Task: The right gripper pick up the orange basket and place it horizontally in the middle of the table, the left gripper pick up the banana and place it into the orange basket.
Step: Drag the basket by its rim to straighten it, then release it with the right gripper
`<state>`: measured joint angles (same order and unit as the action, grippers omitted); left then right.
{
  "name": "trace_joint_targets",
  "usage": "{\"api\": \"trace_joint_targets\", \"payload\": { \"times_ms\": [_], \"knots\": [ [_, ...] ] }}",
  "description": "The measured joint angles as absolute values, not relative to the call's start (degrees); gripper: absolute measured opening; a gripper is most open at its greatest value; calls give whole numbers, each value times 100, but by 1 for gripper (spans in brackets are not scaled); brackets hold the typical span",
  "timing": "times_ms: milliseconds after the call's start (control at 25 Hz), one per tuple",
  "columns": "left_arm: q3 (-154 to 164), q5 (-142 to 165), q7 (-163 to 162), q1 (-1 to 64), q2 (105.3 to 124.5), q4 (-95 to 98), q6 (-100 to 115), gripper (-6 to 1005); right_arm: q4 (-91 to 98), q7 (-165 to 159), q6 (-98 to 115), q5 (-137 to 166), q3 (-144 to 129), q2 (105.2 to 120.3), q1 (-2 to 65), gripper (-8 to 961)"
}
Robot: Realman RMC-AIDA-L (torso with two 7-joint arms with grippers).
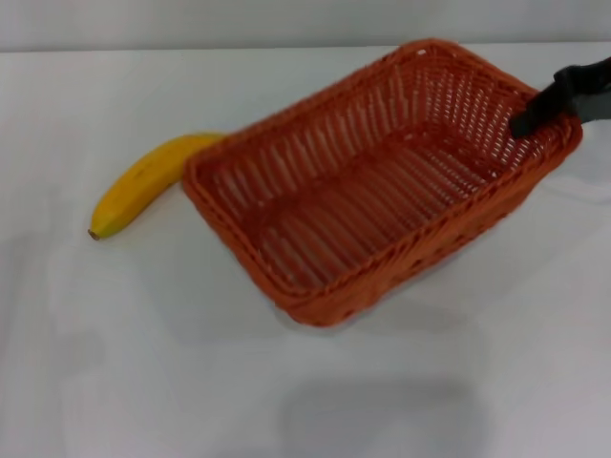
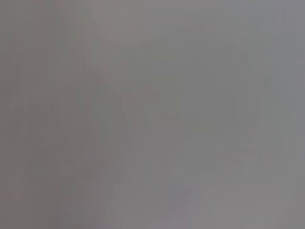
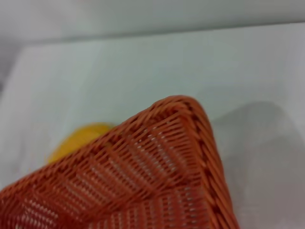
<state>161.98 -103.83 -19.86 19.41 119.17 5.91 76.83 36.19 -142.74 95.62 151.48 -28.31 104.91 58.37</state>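
The orange basket (image 1: 382, 181) hangs tilted above the white table (image 1: 143, 363), its shadow lying on the tabletop beneath it. My right gripper (image 1: 535, 116) comes in from the right edge and is shut on the basket's far right rim, one black finger inside the wall. The yellow banana (image 1: 143, 181) lies on the table just left of the basket, its far end at the basket's left corner. In the right wrist view the basket (image 3: 157, 167) fills the near field, with part of the banana (image 3: 81, 138) showing past its rim. My left gripper is out of view.
The left wrist view shows only a plain grey surface. Bare white tabletop (image 1: 496, 382) stretches in front of the basket and to both sides. The table's far edge (image 1: 191, 48) runs along the top of the head view.
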Motion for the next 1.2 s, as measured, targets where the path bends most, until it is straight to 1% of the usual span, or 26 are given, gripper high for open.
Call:
{"api": "trace_joint_targets", "payload": {
  "times_ms": [80,160,240,280,360,440,480,520,560,600,640,720,960,1200],
  "knots": [
    [16198,-10385,-1986,1943,11917,584,7682,890,3619,-14278,9569,14799,-2662,10484,5628,172],
    [16198,-10386,-1986,1946,11918,580,7681,890,3624,-14289,9552,14452,-2581,10508,5438,173],
    [16198,-10386,-1986,1955,11918,576,7682,890,3662,-14315,9474,14035,-2550,10584,5179,173],
    [16198,-10386,-1986,1962,11918,573,7681,890,3725,-14332,9398,13831,-2551,10648,5029,173],
    [16198,-10387,-1986,1973,11918,569,7681,890,3899,-14342,9292,13600,-2552,10802,4791,173],
    [16198,-10388,-1986,1992,11918,566,7681,890,4173,-14343,9234,13437,-2560,10989,4548,173],
    [16198,-10389,-1986,2002,11917,564,7681,890,4525,-14343,9187,13363,-2588,11223,4332,173],
    [16198,-10388,-1986,2010,11916,564,7681,890,4525,-14343,9187,13363,-2588,11223,4332,173],
    [16198,-10389,-1986,2018,11914,557,7681,890,4733,-14343,9151,13344,-2592,11357,4235,173],
    [16198,-10388,-1986,2028,11914,540,7681,890,4802,-14342,9135,13334,-2595,11404,4197,173],
    [16198,-10389,-1986,2039,11914,519,7681,890,4964,-14335,9081,13274,-2655,11514,4080,173],
    [16200,-10387,-1986,2060,11918,479,7681,890,5032,-14325,8950,13045,-3010,11568,3874,173],
    [16198,-10362,-1986,2084,11915,432,7674,890,5335,-14310,8085,12048,-4584,11560,3080,173],
    [16198,-10365,-1985,2095,11912,422,7666,890,5657,-14303,7154,11308,-5736,11592,2539,172]
  ]
}}
